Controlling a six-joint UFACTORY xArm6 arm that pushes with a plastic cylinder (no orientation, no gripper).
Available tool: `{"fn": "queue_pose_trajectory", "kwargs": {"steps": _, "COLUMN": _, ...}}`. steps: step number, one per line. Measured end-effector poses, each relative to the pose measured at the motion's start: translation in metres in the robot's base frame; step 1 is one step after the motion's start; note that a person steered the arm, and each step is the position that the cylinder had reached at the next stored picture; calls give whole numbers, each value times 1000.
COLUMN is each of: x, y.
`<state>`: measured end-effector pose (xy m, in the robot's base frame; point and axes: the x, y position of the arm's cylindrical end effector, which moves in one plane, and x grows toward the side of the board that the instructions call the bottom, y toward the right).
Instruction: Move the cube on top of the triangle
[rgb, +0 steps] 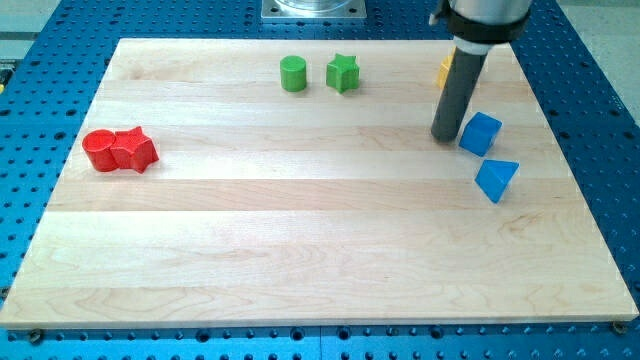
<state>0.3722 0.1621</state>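
Observation:
A blue cube (481, 133) lies at the view's right on the wooden board (300, 230). A blue triangle (497, 179) lies just below it, slightly to the right, with a small gap between them. My tip (445, 137) rests on the board right at the cube's left side, touching or nearly touching it. The dark rod rises from the tip toward the view's top.
A yellow block (444, 72) sits partly hidden behind the rod at the top right. A green cylinder (293, 73) and a green star (343, 72) stand at top centre. A red cylinder (99, 150) and a red star (135, 149) touch at the left.

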Motion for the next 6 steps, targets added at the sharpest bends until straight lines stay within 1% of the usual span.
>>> {"fn": "queue_pose_trajectory", "kwargs": {"steps": 1, "x": -22, "y": 9}}
{"fn": "queue_pose_trajectory", "kwargs": {"steps": 2, "x": -17, "y": 32}}
{"fn": "queue_pose_trajectory", "kwargs": {"steps": 3, "x": 52, "y": 33}}
{"fn": "queue_pose_trajectory", "kwargs": {"steps": 4, "x": 83, "y": 36}}
{"fn": "queue_pose_trajectory", "kwargs": {"steps": 5, "x": 82, "y": 40}}
{"fn": "queue_pose_trajectory", "kwargs": {"steps": 6, "x": 50, "y": 41}}
